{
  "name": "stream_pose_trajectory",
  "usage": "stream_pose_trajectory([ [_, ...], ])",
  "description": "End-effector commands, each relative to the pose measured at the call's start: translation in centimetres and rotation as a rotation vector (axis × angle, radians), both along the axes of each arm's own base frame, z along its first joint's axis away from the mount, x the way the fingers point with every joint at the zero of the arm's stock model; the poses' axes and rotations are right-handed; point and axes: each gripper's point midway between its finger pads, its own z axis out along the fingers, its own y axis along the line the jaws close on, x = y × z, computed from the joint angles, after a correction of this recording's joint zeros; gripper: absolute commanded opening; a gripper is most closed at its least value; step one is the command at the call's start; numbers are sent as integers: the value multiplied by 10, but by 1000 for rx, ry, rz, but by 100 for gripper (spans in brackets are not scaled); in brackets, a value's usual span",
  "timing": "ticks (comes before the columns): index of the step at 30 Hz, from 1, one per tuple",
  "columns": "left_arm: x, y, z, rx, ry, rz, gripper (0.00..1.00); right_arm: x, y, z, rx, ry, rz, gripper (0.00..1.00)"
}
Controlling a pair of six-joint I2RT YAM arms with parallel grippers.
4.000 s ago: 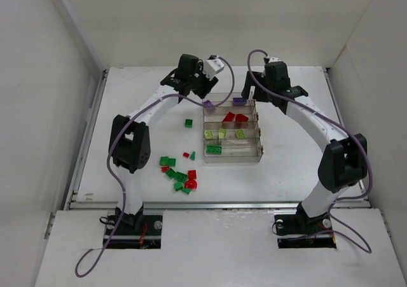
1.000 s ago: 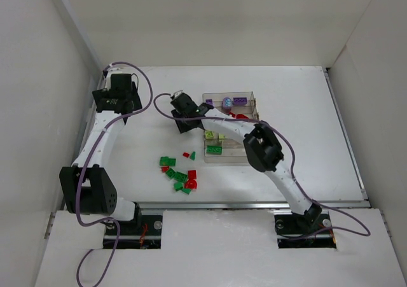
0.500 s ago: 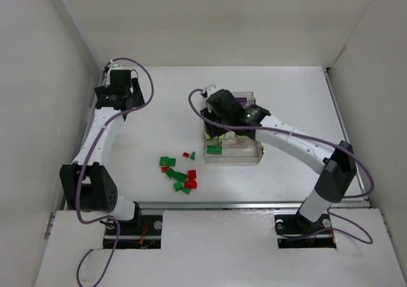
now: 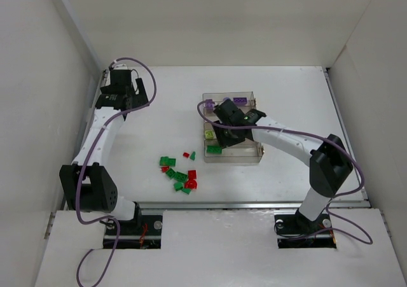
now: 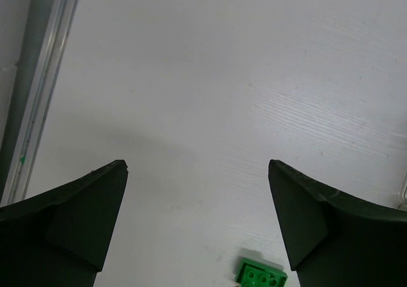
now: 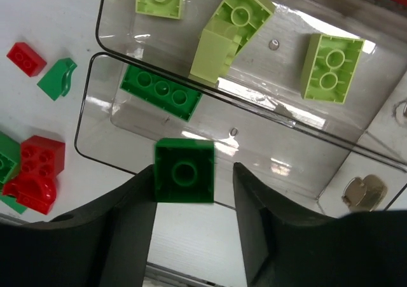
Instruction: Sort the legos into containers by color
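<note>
My right gripper (image 6: 194, 167) hovers over the near compartment of the clear tray (image 6: 81, 115). Its jaws are open. A dark green lego (image 6: 184, 171) rests against the left finger, with a gap to the right finger. That compartment holds one long dark green brick (image 6: 161, 93). The compartment behind it holds lime bricks (image 6: 332, 67). From above, the right gripper (image 4: 224, 137) covers the tray's (image 4: 259, 148) middle, and purple bricks (image 4: 239, 100) lie in the far compartment. My left gripper (image 5: 198, 166) is wide open over bare table at the far left (image 4: 127, 99), with a green brick (image 5: 261, 275) below it.
Loose red and green legos (image 4: 180, 175) lie in a cluster on the table in front of the tray's left end, with red ones (image 6: 39, 172) visible beside the tray's corner. A metal rail (image 5: 38, 90) runs along the table's left edge near the left gripper.
The right gripper has shifted toward the tray's near compartment and its jaws have parted, freeing the dark green lego on one side. The left arm has swung to the far left.
</note>
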Motion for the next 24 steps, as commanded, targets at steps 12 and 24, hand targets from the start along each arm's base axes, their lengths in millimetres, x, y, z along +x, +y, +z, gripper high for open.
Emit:
stream_pose_trajectory([
  [12, -6, -13, -1, -34, -2, -76, 91, 5, 34, 34, 112, -80, 159, 79],
  [24, -10, 15, 12, 59, -39, 61, 92, -37, 157, 38, 131, -189, 704, 89],
])
